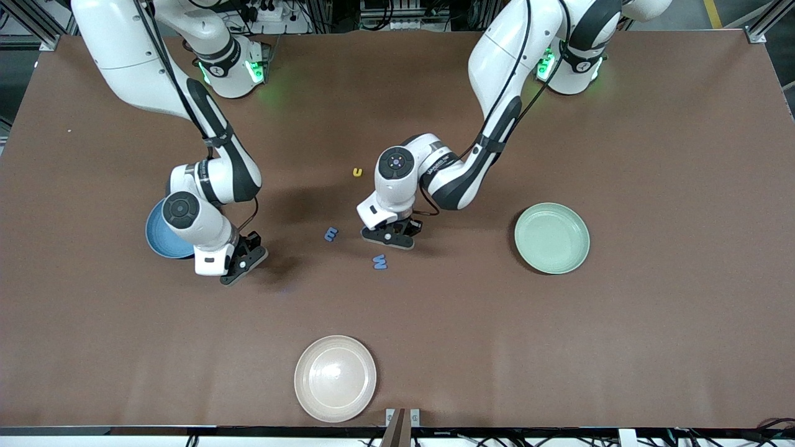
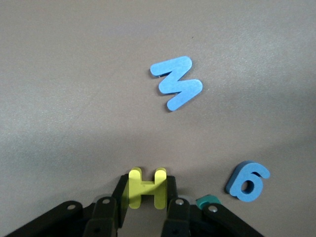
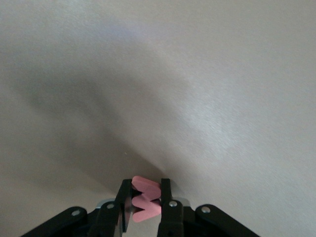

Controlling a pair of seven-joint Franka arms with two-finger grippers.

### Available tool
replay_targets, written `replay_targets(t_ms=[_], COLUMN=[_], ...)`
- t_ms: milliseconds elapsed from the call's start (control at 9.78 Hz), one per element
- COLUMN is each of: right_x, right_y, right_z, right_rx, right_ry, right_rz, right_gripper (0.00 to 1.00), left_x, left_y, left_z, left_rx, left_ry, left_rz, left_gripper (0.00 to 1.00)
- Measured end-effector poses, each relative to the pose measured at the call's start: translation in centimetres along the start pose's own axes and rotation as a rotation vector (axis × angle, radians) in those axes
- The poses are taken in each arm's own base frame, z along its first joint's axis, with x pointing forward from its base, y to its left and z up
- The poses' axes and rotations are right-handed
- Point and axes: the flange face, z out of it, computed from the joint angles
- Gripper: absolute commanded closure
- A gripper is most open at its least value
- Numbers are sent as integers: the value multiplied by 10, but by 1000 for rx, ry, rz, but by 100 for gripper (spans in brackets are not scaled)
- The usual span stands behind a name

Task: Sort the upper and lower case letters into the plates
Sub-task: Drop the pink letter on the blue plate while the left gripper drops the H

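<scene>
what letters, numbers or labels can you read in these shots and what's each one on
"H": yellow foam letter between the left hand's fingers.
"M" or "W": blue foam zigzag letter on the brown table; orientation unclear.
"6", or lower-case "b" or "g": blue foam piece.
Pink zigzag piece in the right hand: partly hidden.
Arm lettering: too small.

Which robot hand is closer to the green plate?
The left. The left gripper is mid-table, holding a yellow H, nearer the green plate. The right gripper is beside the blue plate, holding a pink letter.
</scene>
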Motion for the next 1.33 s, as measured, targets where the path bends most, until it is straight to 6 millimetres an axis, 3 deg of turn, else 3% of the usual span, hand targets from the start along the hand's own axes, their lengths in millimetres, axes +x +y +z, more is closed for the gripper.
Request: replay_targets(t_ms=[307, 614, 716, 818, 921, 1023, 1125, 1330], right_x=[-27, -78, -99, -113, -121, -124, -125, -120], right_y=[48, 90, 104, 112, 116, 117, 117, 112], right_z=[-52, -87, -93, -97, -99, -99, -97, -97], right_rx=[28, 86, 108, 120, 122, 124, 126, 127], right_ry=[-41, -106, -122, -127, -126, -127, -128, -127], right_rz=[88, 109, 105, 97, 95, 97, 97, 92], right_gripper=[100, 100, 84, 8, 0, 0, 0, 0], left_x=[19, 52, 62, 72, 79, 80, 73, 43], left_y=[-27, -101, -134, -170, -207, -247, -290, -352], left_z=[-5, -36, -51, -70, -89, -105, -118, -127], left_rx=[25, 90, 107, 115, 115, 108, 99, 82], left_ry=[-10, -111, -160, -202, -229, -249, -268, -296], left_rz=[-8, 102, 154, 192, 220, 245, 268, 299], left_gripper=[68, 68, 67, 67, 67, 67, 67, 67])
